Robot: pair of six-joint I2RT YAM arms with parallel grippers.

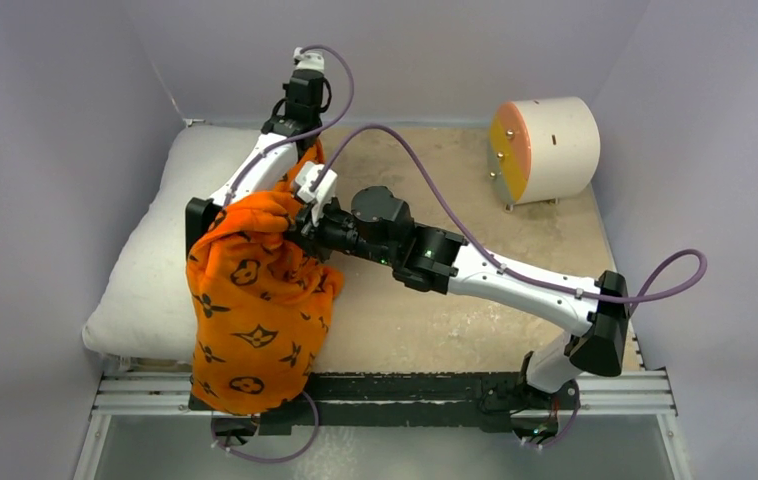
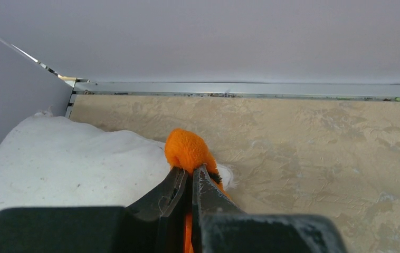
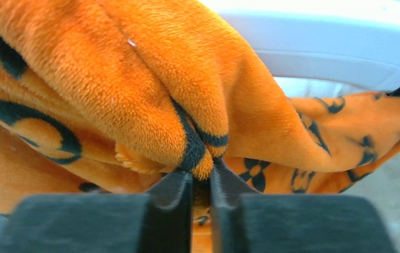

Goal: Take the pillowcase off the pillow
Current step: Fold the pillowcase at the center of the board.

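The orange pillowcase with black motifs hangs in a bunch off the white pillow, which lies along the table's left side. My left gripper is raised at the back and is shut on a tuft of the pillowcase, with the pillow below it. From the right, my right gripper reaches into the bunch. Its jaws stand nearly together, pinching a black-edged fold of the pillowcase. Fabric hides the left arm's lower part.
A white cylinder with an orange face stands at the back right on the beige table. Grey walls close in the left, back and right. A metal rail runs along the near edge.
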